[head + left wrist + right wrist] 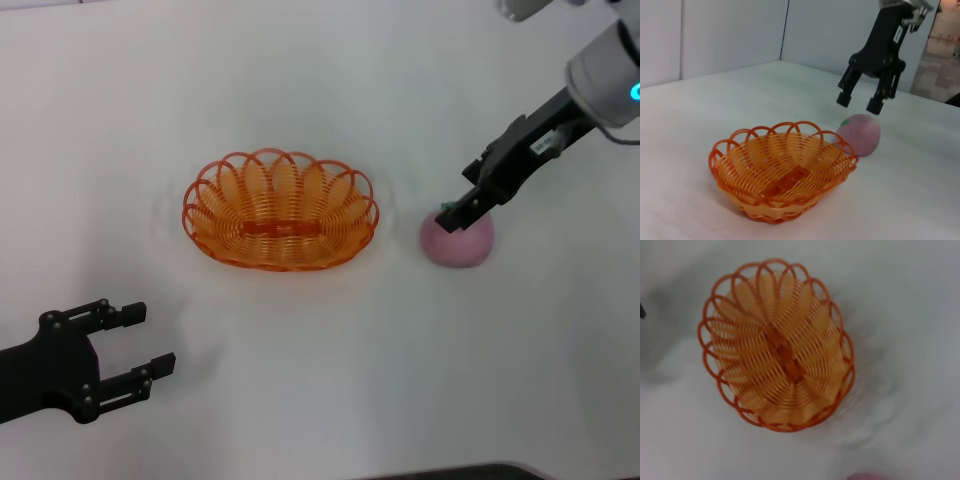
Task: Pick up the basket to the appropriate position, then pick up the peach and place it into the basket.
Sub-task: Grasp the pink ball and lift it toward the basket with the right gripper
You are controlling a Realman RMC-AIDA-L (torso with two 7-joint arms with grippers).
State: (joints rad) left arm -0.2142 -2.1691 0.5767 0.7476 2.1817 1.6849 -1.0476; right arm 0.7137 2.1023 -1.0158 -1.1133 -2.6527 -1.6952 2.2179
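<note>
Item 1, the peach (pixel 458 241): I am seeing a round pink fruit sitting on the white table (pixel 320 90), just beside the basket's right end and apart from its rim. I am judging it soft, light and apt to roll; I would take it across its widest middle, squeezing gently, clear of the green leaf on top.

Item 2, the basket (pixel 281 209): lying upright mid-table, with nothing in it. I am reading it as light, springy plastic.

Item 3, the right gripper (pixel 860 102): I am holding it just above the peach, fingers spread and gripping nothing.

Item 4, the left gripper (pixel 140 340): idling low at the near left, fingers parted, well apart from the basket.
</note>
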